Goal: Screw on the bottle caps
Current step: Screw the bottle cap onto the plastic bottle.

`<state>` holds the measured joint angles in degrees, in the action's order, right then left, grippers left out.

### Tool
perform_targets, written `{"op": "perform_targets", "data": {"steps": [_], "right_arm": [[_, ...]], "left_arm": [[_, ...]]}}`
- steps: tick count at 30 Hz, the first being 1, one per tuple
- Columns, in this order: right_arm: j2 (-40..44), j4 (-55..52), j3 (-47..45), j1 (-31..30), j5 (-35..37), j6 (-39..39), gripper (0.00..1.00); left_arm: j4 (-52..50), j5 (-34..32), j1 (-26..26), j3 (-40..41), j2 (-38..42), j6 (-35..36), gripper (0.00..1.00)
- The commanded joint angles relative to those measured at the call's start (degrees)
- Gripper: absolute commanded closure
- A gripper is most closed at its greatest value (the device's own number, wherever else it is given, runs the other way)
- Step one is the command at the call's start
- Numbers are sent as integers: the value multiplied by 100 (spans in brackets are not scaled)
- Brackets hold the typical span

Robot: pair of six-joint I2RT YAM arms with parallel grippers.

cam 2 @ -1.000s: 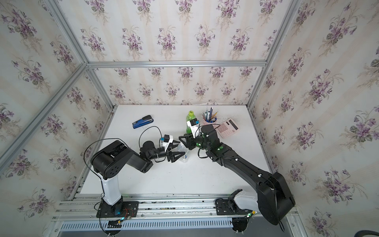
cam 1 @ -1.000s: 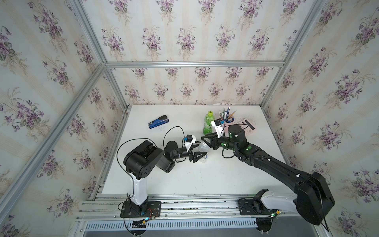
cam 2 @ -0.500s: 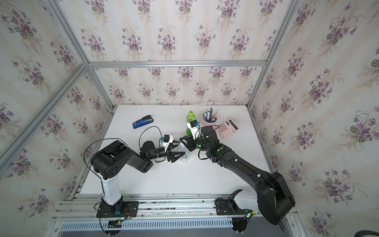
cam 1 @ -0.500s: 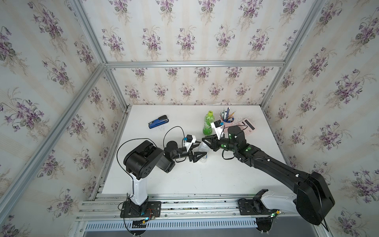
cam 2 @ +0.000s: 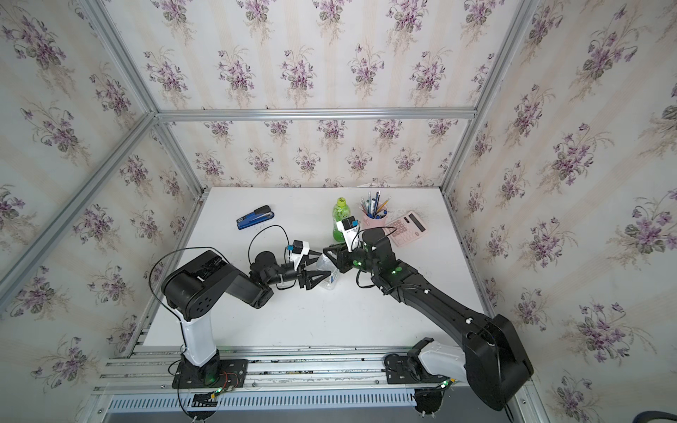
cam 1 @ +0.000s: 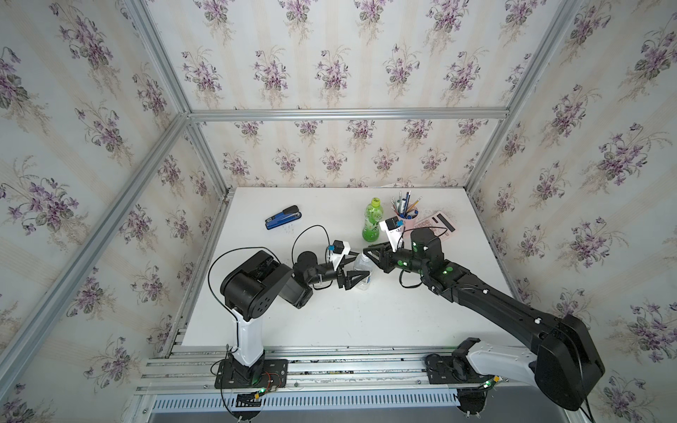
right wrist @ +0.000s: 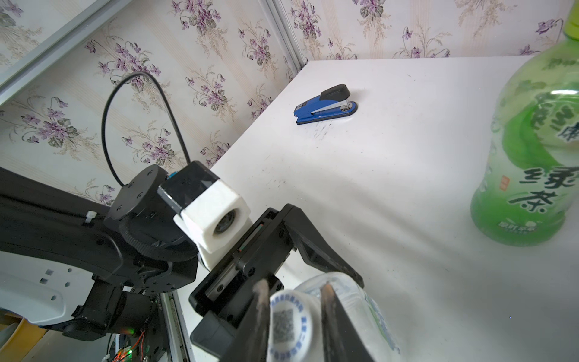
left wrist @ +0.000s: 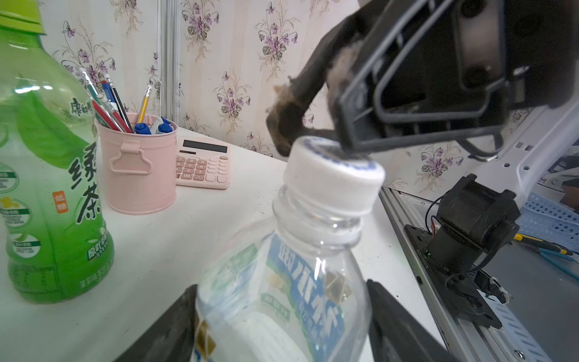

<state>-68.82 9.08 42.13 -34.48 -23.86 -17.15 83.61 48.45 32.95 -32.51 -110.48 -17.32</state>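
— Starting at the left, what is on the white table (cam 1: 329,322)?

— I see a blue stapler (cam 1: 283,217) lying alone near the left edge, well apart from my arms. Toward the middle, my left gripper (cam 1: 361,264) is clamped around the body of the clear bottle (left wrist: 282,282), one jaw on each side. The white cap (right wrist: 289,326) sits on that bottle's neck. My right gripper (right wrist: 293,291) comes at it from above and pinches it on two sides.

— What stands around them?

— Just behind my right gripper, the green bottle (cam 1: 372,223) stands upright with its yellow-green cap (cam 1: 375,202) on. In both top views my right wrist camera (cam 1: 391,225) overlaps its lower part. Right of it is a pink pen cup (cam 1: 406,218), then a pink calculator (cam 2: 406,229) lying flat.

— Any writing?

— The green bottle's label shows large Chinese characters, 绿茶, and a small orange tag reading 低糖. The white cap carries a QR code inside a ring of blue print too small to read. In the left wrist view the clear bottle's blue and white label is seen from behind, through the plastic, so I cannot read it.
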Motion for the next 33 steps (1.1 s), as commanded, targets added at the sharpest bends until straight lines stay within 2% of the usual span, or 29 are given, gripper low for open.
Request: {"op": "perform_targets", "data": {"steps": [1, 7, 11, 24, 33], "right_arm": [[104, 116, -54, -11, -10, -122, 70], [139, 102, -111, -6, 65, -234, 71], [179, 76, -138, -6, 112, -331, 76], [386, -409, -154, -62, -285, -421, 69], [739, -884, -229, -98, -434, -186, 65]], "left_arm": [[-1188, -69, -1, 40, -49, 58, 19], [-1185, -80, 0, 44, -43, 60, 19], [-1190, -91, 1, 45, -44, 61, 19], [-1286, -84, 1, 6, -61, 62, 19], [-1286, -85, 0, -2, -77, 60, 19]]}}
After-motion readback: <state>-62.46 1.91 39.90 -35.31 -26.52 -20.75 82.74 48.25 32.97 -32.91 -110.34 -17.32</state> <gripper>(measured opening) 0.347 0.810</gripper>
